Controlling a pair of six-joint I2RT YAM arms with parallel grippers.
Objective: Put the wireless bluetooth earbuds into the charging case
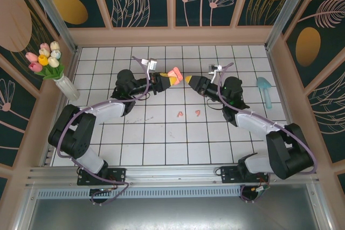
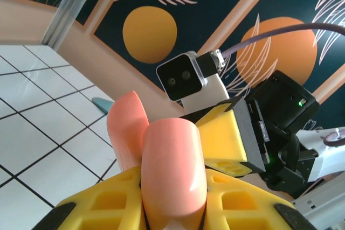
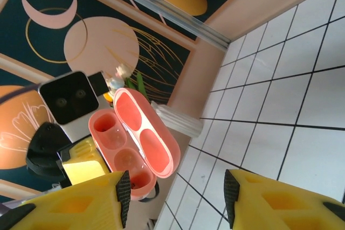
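My left gripper [image 1: 166,81] is shut on the salmon-pink charging case [image 1: 175,74] and holds it above the back middle of the tiled floor, lid open. In the left wrist view the case [image 2: 172,165] sits between the yellow fingers [image 2: 97,203] of the left gripper [image 2: 172,200]. My right gripper [image 1: 190,79] faces the case from the right, open and holding nothing. The right wrist view shows the open case [image 3: 135,138] with its two wells just beyond the right gripper [image 3: 175,192]. Two salmon-pink earbuds [image 1: 180,114] [image 1: 198,113] lie on the tiles nearer the arms' bases.
A white vase of tulips [image 1: 51,68] stands at the back left by the wall. A teal object [image 1: 265,87] lies at the right side. Panelled walls [image 1: 172,36] close in the floor at the back and on both sides.
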